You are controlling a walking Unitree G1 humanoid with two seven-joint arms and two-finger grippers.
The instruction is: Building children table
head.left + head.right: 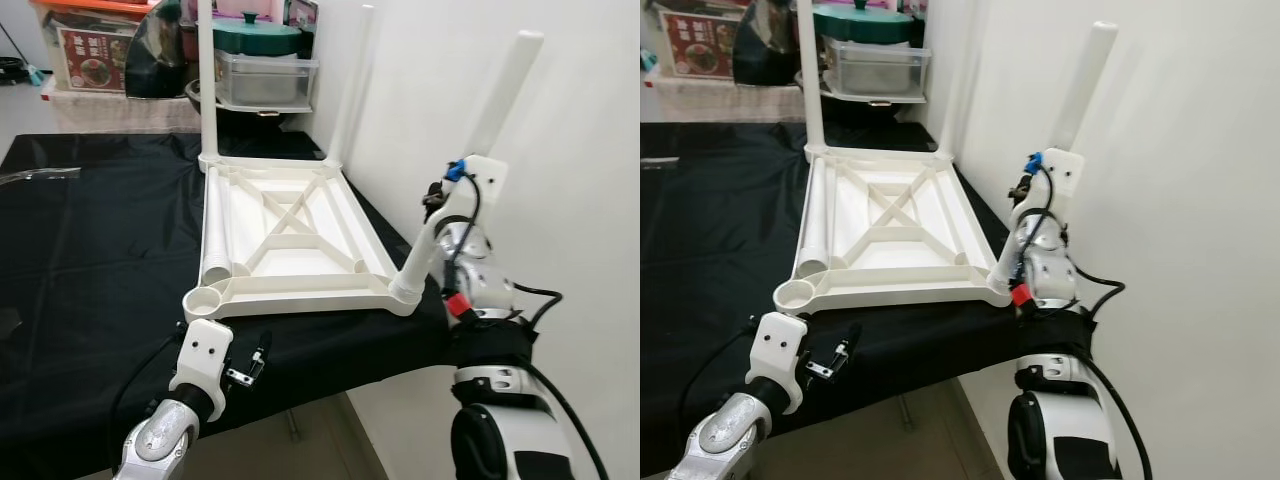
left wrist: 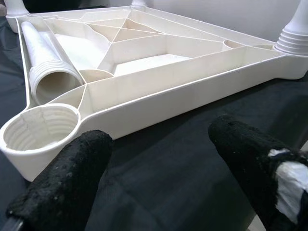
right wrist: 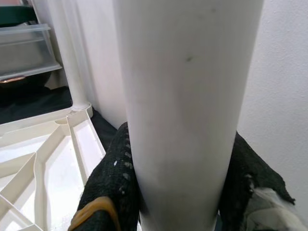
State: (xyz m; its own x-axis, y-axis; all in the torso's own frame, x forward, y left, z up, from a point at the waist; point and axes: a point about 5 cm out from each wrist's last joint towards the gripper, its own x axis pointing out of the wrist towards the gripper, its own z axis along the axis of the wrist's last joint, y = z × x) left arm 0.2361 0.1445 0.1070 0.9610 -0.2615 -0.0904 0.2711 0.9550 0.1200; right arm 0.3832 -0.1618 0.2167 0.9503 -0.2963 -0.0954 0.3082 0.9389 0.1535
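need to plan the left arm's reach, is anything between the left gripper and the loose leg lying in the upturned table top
Partly. The left gripper, open, hovers off the table's near edge. The empty corner socket and the frame's near rim stand between it and the loose leg; above them nothing visible blocks.

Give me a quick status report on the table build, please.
Right gripper shut on near-right leg, seated in its corner. Left gripper open, facing empty socket. Loose leg lies inside upturned tabletop.

A loose leg (image 1: 216, 225) lies inside the upturned tabletop (image 1: 300, 240), which rests on the black-covered table (image 1: 90, 260).
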